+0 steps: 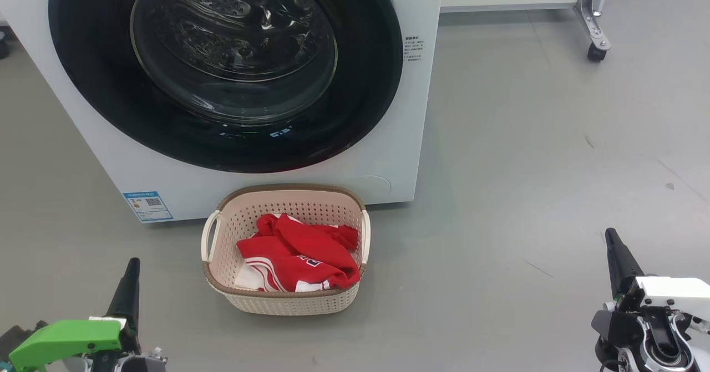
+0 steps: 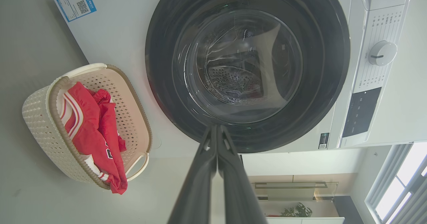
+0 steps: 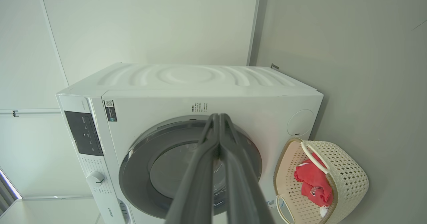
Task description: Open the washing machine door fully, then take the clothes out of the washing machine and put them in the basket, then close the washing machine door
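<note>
Risk first: the clothes (image 1: pixel 299 250) heaped in the basket (image 1: pixel 288 187) lap over its rim, so I judge a bump could spill them. The basket sits on the floor (image 1: pixel 527 167) just before the washing machine (image 1: pixel 405 150), with its long axis along the front and its mouth up. The door (image 1: pixel 360 111) is shut and faces me. Left gripper (image 2: pixel 217 127) and right gripper (image 3: pixel 219 115) — both pinched closed, empty.

washing machine door (image 1: pixel 227 72): top cut off | blue sticker (image 1: pixel 147 205): text unreadable
</note>
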`<state>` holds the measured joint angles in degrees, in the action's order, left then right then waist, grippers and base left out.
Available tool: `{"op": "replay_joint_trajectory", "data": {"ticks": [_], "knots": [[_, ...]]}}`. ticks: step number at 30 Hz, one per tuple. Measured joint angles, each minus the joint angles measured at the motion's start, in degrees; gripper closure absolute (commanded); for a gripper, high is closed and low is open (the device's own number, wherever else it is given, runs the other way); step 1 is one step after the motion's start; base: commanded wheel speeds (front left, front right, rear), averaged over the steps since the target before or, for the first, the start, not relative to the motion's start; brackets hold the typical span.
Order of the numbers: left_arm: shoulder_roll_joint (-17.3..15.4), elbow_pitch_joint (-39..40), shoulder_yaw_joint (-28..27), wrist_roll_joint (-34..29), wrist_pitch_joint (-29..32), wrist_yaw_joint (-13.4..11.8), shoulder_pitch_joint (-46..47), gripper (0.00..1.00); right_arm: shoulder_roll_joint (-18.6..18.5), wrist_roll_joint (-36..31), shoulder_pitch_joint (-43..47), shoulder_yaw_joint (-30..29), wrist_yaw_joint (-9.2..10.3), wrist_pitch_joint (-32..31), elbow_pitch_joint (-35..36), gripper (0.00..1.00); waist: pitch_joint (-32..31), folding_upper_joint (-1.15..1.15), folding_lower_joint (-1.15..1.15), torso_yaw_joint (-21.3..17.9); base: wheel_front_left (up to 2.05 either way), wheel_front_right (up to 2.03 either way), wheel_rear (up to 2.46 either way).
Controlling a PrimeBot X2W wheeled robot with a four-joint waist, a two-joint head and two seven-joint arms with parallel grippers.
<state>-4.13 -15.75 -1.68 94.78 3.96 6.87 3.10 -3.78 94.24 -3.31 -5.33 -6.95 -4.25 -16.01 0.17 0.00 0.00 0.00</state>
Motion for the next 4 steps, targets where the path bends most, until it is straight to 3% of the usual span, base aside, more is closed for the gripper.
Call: {"op": "replay_joint_trajectory", "data": {"ticks": [4], "knots": [[0.0, 0.0, 0.0, 0.0, 0.0, 0.0, 0.0, 1.00, 0.0, 0.0, 0.0, 0.0, 0.00, 0.0, 0.0, 1.00, 0.0, 0.00, 0.00, 0.0, 0.00, 0.00, 0.00]]}}
